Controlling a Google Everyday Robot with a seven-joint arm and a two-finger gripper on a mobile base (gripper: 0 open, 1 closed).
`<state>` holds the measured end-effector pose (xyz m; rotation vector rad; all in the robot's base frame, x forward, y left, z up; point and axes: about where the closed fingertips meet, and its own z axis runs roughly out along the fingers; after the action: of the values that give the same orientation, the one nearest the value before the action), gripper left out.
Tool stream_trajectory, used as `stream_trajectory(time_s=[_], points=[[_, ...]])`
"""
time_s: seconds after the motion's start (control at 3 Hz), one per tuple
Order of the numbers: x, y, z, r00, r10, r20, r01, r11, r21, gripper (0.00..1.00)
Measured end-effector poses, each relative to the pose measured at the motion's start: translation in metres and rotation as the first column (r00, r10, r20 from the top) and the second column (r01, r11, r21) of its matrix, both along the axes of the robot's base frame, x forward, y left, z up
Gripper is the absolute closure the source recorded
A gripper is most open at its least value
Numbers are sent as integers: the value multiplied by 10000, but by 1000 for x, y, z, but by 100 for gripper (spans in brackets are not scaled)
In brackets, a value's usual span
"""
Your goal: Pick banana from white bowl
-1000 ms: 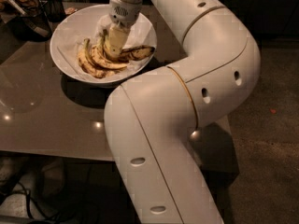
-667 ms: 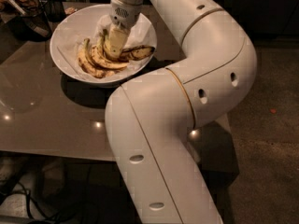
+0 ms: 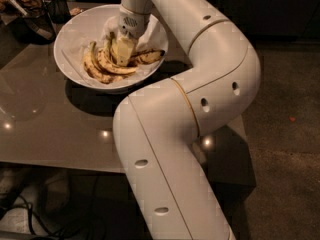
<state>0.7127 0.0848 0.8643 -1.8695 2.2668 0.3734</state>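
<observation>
The banana [image 3: 102,69], a bunch of curved yellow fruits with brown-black blotches, lies inside the wide white bowl [image 3: 67,39] at the upper left of the camera view. The bowl has a white paper lining and stands on a glossy table. My gripper [image 3: 121,51] reaches down into the bowl from above and sits right on the middle of the bunch, hiding part of it. The arm's white links fill the centre and right of the view.
Dark mesh containers [image 3: 37,14] stand at the table's far left corner behind the bowl. The grey glossy table [image 3: 50,129] reflects ceiling lights. Its front edge runs along the lower left, with cables [image 3: 30,219] on the floor below. Dark carpet [image 3: 285,134] lies to the right.
</observation>
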Motion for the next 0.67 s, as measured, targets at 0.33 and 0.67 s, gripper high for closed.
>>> stream_trajectory(time_s=[0.33,0.67], points=[[1,1,0,10000,3,-8,-3,10000,2,71],[1,1,0,10000,1,-7,-1,10000,2,93]])
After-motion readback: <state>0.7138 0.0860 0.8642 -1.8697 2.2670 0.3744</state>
